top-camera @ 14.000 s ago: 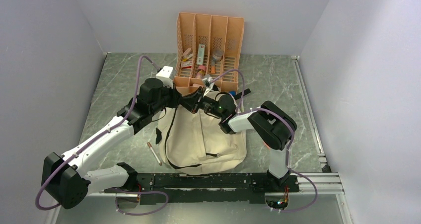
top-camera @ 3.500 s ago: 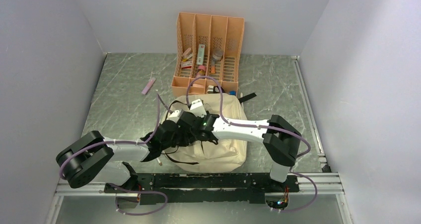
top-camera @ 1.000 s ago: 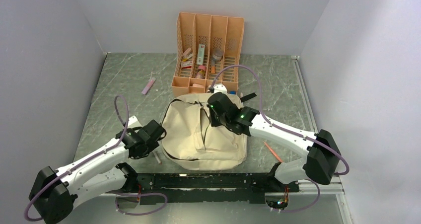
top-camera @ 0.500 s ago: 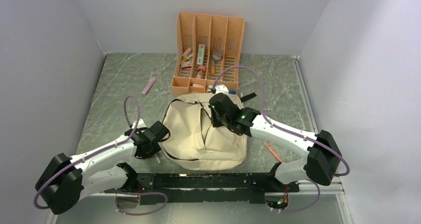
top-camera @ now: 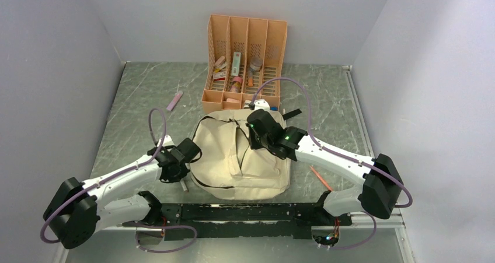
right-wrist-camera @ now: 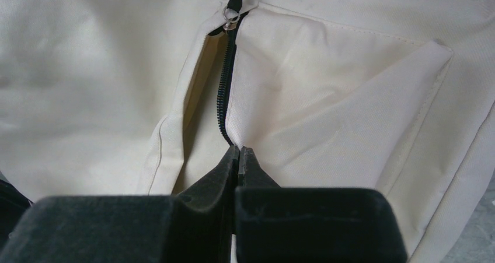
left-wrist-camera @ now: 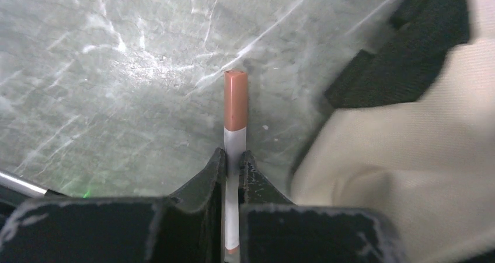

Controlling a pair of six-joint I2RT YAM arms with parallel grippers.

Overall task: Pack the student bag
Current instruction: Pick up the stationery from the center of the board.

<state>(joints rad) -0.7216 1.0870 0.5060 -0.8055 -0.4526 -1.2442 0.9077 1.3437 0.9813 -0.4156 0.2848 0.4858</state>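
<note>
At mid-table, just in front of the organiser (top-camera: 246, 35), the bag (top-camera: 233, 158) lies flat. The left gripper (left-wrist-camera: 234, 155) is clamped on a white pen (left-wrist-camera: 235, 105) with a red-brown cap, which lies on the table (left-wrist-camera: 105, 82) just beside the bag. The right gripper (right-wrist-camera: 239, 155) is pinched tight on the bag's fabric at the end of its partly open zip (right-wrist-camera: 224, 102).

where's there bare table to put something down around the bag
Widest bare patch: the far right of the table, between the orange organiser and the right rail. Another lies far left, between the left wall and the pink stick. Crowded: the strip between organiser and student bag, and the bag's near-left side, where the left claw grips a pen.
</note>
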